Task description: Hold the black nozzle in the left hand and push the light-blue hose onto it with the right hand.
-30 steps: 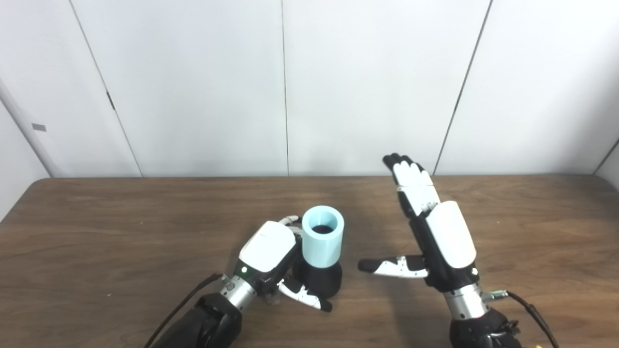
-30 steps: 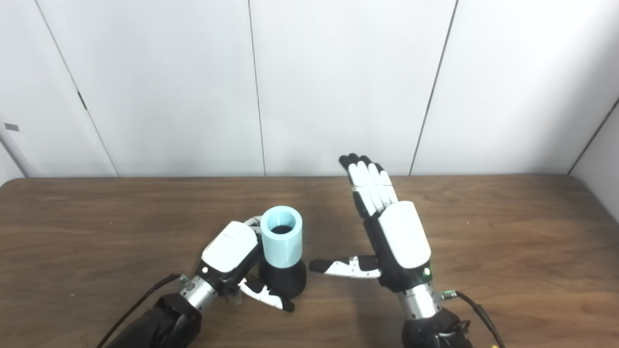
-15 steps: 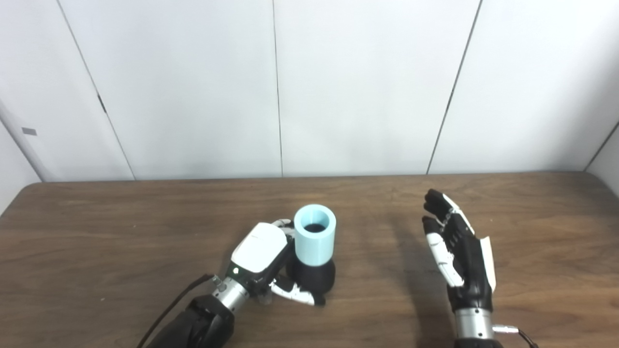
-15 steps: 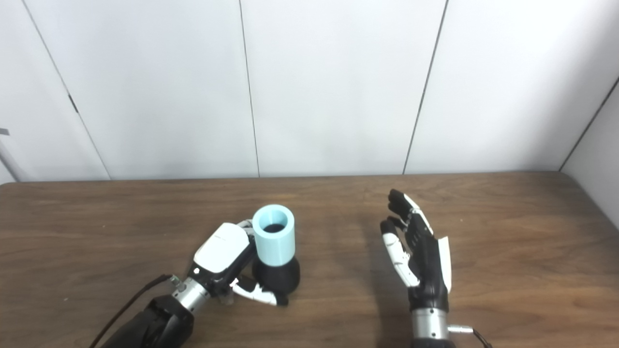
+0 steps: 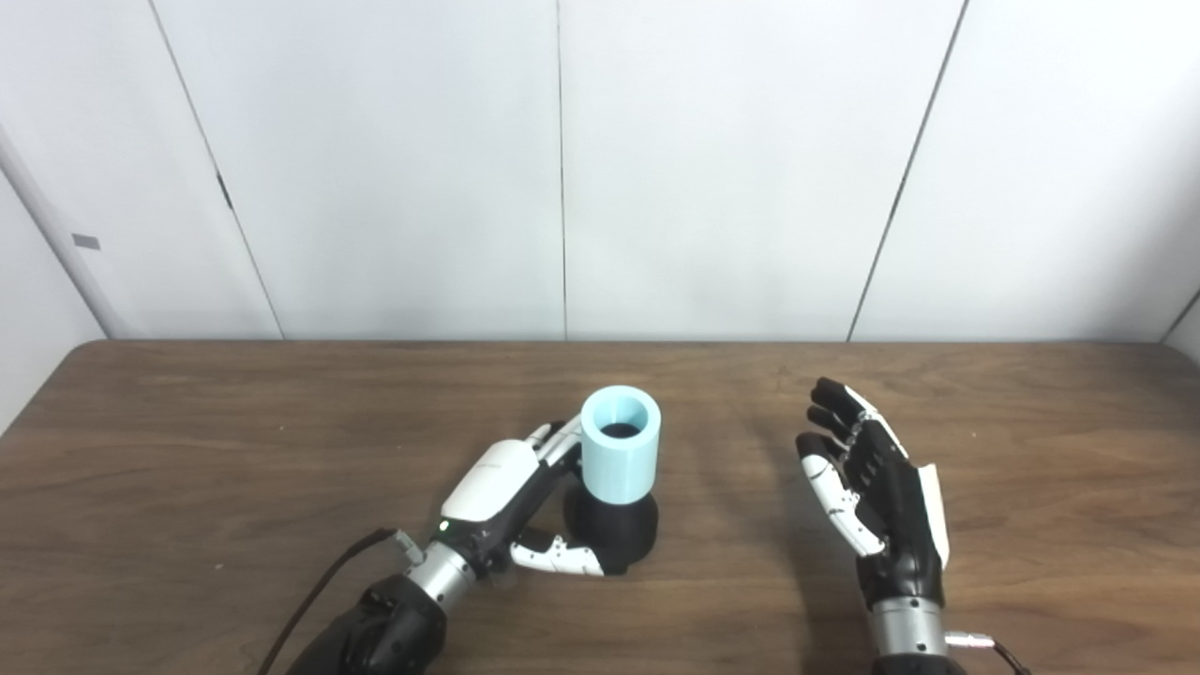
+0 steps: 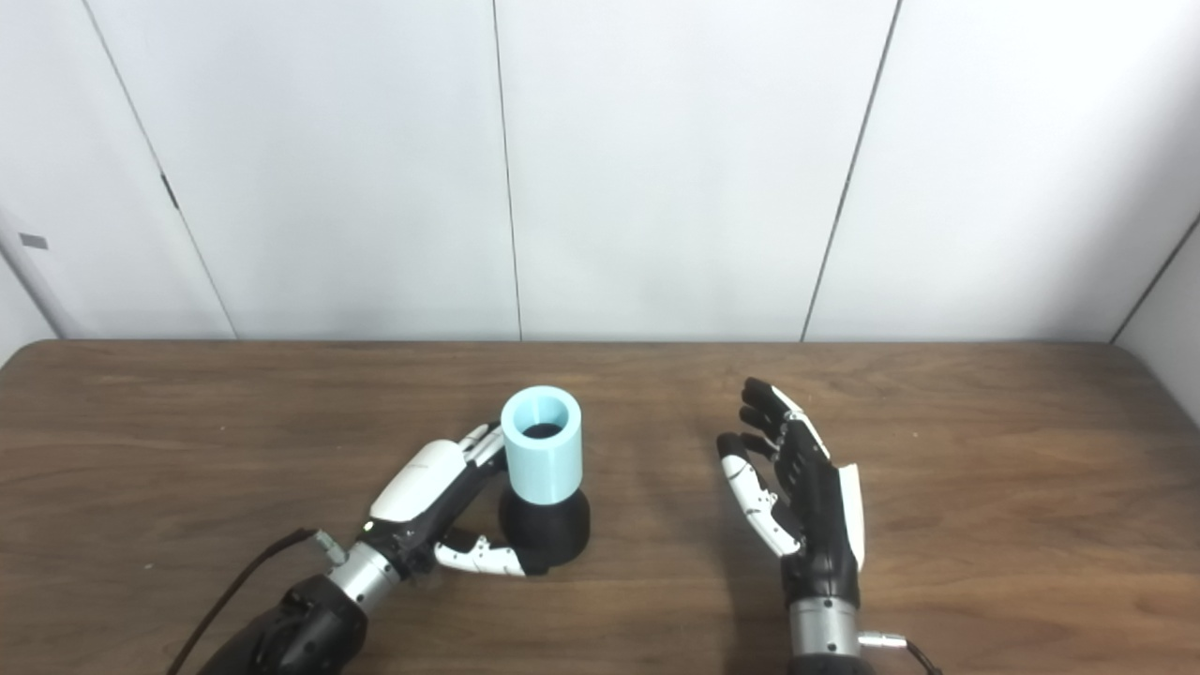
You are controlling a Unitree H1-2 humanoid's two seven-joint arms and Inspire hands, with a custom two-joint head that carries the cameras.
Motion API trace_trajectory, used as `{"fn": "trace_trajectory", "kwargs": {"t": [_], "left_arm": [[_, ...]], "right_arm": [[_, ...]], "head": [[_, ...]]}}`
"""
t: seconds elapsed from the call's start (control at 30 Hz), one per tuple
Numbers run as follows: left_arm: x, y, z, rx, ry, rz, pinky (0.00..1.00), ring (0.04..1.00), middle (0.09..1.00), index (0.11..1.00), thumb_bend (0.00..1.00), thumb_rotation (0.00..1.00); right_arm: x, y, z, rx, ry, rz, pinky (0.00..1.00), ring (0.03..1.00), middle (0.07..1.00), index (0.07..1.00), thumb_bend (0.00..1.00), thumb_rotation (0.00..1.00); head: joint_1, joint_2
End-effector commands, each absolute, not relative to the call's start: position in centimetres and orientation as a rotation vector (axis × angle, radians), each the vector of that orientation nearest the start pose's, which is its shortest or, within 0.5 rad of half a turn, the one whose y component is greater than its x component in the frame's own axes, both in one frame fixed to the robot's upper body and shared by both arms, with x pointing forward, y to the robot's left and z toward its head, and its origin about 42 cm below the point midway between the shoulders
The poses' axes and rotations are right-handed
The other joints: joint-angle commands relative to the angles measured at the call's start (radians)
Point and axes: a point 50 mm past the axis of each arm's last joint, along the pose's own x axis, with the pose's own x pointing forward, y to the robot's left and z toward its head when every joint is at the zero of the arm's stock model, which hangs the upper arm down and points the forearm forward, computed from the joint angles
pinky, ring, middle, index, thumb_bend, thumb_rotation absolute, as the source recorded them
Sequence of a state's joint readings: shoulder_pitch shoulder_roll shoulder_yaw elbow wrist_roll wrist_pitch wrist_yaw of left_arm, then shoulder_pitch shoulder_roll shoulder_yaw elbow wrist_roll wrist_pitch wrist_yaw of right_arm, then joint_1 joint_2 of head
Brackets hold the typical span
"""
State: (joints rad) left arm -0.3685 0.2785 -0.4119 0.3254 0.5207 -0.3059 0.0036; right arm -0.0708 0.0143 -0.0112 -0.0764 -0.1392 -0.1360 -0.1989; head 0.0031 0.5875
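Observation:
The light-blue hose (image 5: 620,445) stands upright, seated on top of the black nozzle (image 5: 617,532), which rests on the table near the middle. My left hand (image 5: 495,489) lies just left of them. Its fingers (image 5: 560,439) reach out behind the hose and its thumb (image 5: 562,560) lies along the front of the nozzle's base, loosely bracketing it without a closed grip. My right hand (image 5: 877,492) is open and apart from the pair, well to their right, palm turned toward them and fingers spread upward.
The brown wooden table (image 5: 234,441) spreads wide on both sides. White wall panels (image 5: 731,169) rise behind its far edge. A black cable (image 5: 323,586) runs from my left wrist toward the near edge.
My left hand's fingers have straightened and loosened around the nozzle. My right hand drew back to the right, lowered and turned its palm toward the hose. The camera shifted slightly.

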Motion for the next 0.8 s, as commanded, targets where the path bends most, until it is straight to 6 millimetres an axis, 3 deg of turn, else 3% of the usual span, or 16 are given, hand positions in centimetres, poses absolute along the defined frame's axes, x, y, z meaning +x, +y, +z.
{"fn": "trace_trajectory", "kwargs": {"t": [0.0,0.13,0.3,0.37,0.47,0.57,0.67,0.77], "left_arm": [[36.3,19.3,8.8,0.872,-0.191,-0.567,1.00,1.000,1.000,1.000,1.00,0.68],[36.3,19.8,8.8,0.827,-0.168,-0.558,1.00,1.000,1.000,1.000,1.00,0.64],[36.6,22.3,9.3,0.643,-0.141,-0.459,1.00,1.000,1.000,1.000,1.00,0.61],[36.5,23.3,9.6,0.588,-0.154,-0.427,1.00,1.000,1.000,1.000,1.00,0.65],[36.0,24.8,9.9,0.516,-0.166,-0.375,1.00,1.000,1.000,1.000,1.00,0.82],[35.3,25.6,10.4,0.479,-0.178,-0.326,1.00,1.000,1.000,1.000,0.76,0.98],[34.6,25.9,11.2,0.370,-0.152,-0.250,1.00,1.000,1.000,1.000,0.51,1.00],[33.7,25.8,11.8,0.228,-0.148,-0.167,1.00,1.000,1.000,1.000,0.37,1.00]], "right_arm": [[30.6,-21.1,16.5,-0.102,-0.370,-0.183,0.74,0.806,0.811,0.782,0.21,0.49],[30.6,-21.1,16.4,-0.107,-0.367,-0.179,0.73,0.807,0.811,0.777,0.22,0.51],[30.6,-21.1,16.4,-0.097,-0.363,-0.176,0.74,0.811,0.813,0.779,0.22,0.49],[30.7,-21.1,16.4,-0.093,-0.362,-0.176,0.74,0.809,0.814,0.779,0.21,0.47],[30.8,-21.1,16.3,-0.088,-0.359,-0.181,0.74,0.806,0.812,0.778,0.21,0.45],[30.9,-21.1,16.1,-0.088,-0.356,-0.184,0.71,0.786,0.795,0.773,0.20,0.44],[31.2,-21.2,15.7,-0.081,-0.346,-0.189,0.70,0.773,0.783,0.766,0.19,0.39],[31.5,-21.4,15.4,-0.091,-0.342,-0.194,0.70,0.774,0.783,0.763,0.18,0.38]], "head": [[0.002,0.000],[0.002,0.000],[0.004,0.000],[0.003,0.000],[-0.002,-0.003],[0.003,-0.005],[0.003,-0.011],[0.006,-0.018]]}}
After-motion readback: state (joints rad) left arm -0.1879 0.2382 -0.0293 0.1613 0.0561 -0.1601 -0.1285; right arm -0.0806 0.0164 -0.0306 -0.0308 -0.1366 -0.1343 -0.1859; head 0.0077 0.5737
